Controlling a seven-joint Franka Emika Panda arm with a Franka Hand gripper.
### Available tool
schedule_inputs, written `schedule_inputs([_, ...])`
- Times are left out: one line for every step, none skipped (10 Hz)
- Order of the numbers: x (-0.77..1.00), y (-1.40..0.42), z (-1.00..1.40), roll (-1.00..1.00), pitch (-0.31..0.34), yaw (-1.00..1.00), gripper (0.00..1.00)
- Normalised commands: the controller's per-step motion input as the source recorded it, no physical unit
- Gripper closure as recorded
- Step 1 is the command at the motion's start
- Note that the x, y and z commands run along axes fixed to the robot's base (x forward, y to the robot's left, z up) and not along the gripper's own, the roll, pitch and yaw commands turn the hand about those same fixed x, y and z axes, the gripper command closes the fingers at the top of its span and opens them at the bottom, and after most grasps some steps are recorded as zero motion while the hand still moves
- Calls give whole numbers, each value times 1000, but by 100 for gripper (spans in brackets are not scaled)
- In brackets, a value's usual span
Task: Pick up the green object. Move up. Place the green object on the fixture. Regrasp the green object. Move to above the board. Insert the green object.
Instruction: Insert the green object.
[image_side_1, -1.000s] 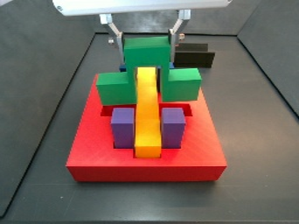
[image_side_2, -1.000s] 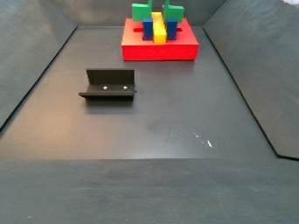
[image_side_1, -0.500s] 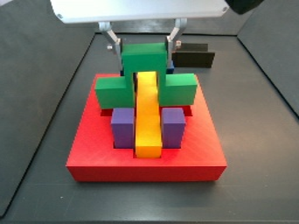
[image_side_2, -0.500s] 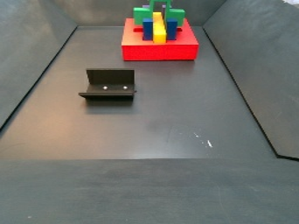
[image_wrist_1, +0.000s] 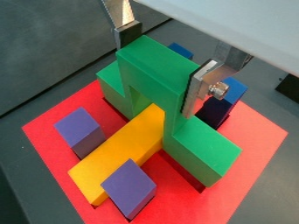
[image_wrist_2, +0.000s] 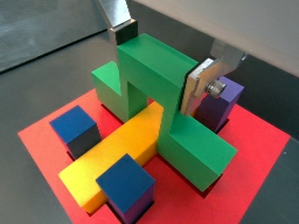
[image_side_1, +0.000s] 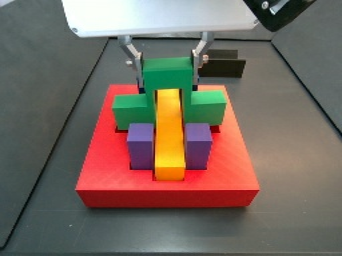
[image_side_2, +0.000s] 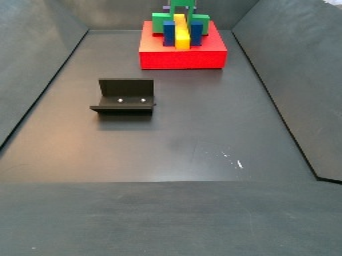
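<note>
Green blocky T-shaped piece (image_wrist_1: 163, 96), gripped by the hand (image_wrist_1: 163, 54), straddles the long yellow bar (image_side_1: 167, 130) on the flat red board (image_side_1: 167, 180). Push straight down, gently, then let go.

The gripper (image_wrist_1: 163, 63) has shiny silver fingers (image_wrist_1: 205, 84) with dark pads. Between the fingers is the green object (image_wrist_1: 158, 83), bright green all over. Below the fingers lies the board (image_side_1: 167, 180), plain red. A yellow bar (image_side_1: 168, 132) runs down its middle, right under the fingers. Purple blocks (image_side_1: 140, 143) sit on each side of the bar. Blue blocks (image_wrist_2: 79, 129) show in a wrist view. Far from the fingers, the fixture (image_side_2: 124, 97) is black. The floor (image_side_2: 174, 140) is dark grey.
</note>
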Motion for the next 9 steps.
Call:
schedule_inputs([11,0,-106,0,-19,0,100])
schedule_inputs([106,-60,-71,0,-16,0,100])
schedule_inputs([114,74,-71,-153,0,-129,100])
schedule_inputs([183,154,-34,-241,0,-163,100])
schedule_inputs([174,151,-23,-247,0,-146,100])
schedule_inputs([0,0,0,-19,0,0,100])
schedule_inputs([0,0,0,-33,-9,0,100])
schedule_inputs([0,0,0,-79,-36,0,100])
schedule_inputs([0,0,-17,-34,-50,0,100])
